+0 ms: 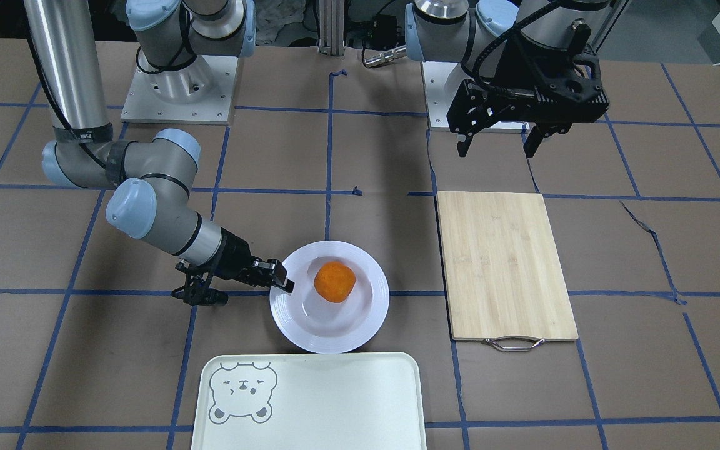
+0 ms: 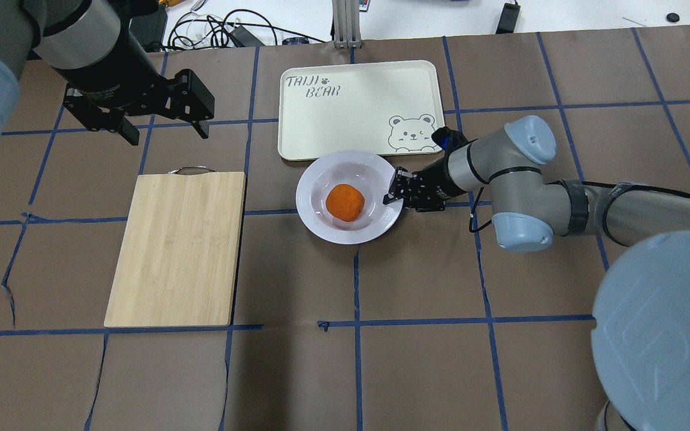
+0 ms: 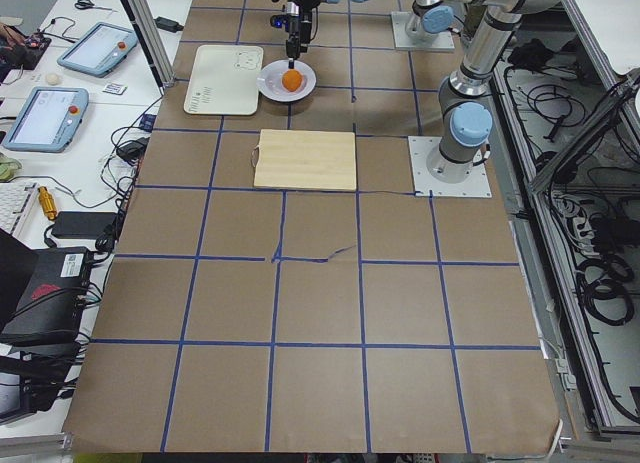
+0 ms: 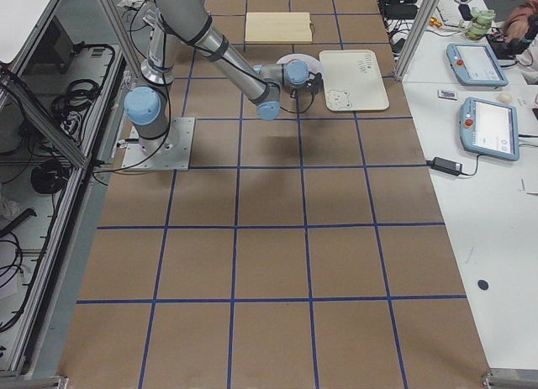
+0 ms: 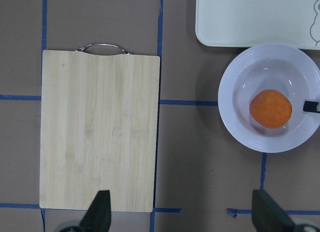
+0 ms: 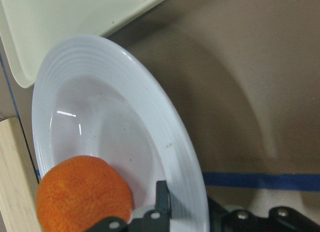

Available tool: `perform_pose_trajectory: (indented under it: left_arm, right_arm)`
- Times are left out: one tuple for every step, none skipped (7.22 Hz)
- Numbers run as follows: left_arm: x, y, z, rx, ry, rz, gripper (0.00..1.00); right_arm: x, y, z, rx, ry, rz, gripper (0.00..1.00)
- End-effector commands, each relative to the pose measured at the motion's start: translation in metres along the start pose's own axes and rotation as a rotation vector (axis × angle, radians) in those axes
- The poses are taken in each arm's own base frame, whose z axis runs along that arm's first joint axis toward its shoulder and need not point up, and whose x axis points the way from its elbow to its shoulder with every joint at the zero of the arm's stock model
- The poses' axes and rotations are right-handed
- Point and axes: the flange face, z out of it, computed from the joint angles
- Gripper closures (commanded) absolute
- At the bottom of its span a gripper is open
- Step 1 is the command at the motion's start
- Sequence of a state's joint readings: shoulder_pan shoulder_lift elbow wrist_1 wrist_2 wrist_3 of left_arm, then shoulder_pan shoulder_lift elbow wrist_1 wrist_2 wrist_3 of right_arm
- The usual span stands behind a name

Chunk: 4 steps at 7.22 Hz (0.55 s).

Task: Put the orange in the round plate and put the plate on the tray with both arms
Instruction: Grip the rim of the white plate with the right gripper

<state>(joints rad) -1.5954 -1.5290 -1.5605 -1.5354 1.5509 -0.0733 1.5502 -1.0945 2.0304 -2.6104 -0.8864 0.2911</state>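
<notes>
Orange is seated in the round plate, whose rim is between the closing right gripper jaws. The left gripper jaws are held wide, well apart from the plate.

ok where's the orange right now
The orange lies in the well of the round plate, near the middle of the overhead view, just robot-side of the tray, with the right gripper on the plate's rim to its right.

Orange sits in plate well. Plate on bench, its far rim at tray's near edge. Cutting board left of plate, apart, handle end away from robot. Right pincer at plate's right rim, one finger over it. Left pincer hangs short of board's handle end.
</notes>
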Motion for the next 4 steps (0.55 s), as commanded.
perform_pose_trajectory:
  left_arm:
    - [-0.002,-0.001,-0.001,0.003,0.0,-0.003,0.0]
    - [-0.003,-0.004,-0.001,0.012,0.0,-0.005,0.0]
    - [-0.002,-0.005,-0.001,0.024,0.003,-0.004,0.0]
    - [-0.002,-0.004,-0.001,0.026,0.0,-0.004,0.0]
  right_arm:
    - [-0.005,-0.002,-0.005,0.009,0.001,0.002,0.9]
    - [-0.01,-0.004,-0.007,0.016,-0.004,0.012,0.95]
    - [-0.011,-0.005,-0.008,0.019,-0.005,0.012,0.97]
    - [-0.017,-0.008,-0.015,0.035,-0.008,0.001,1.0]
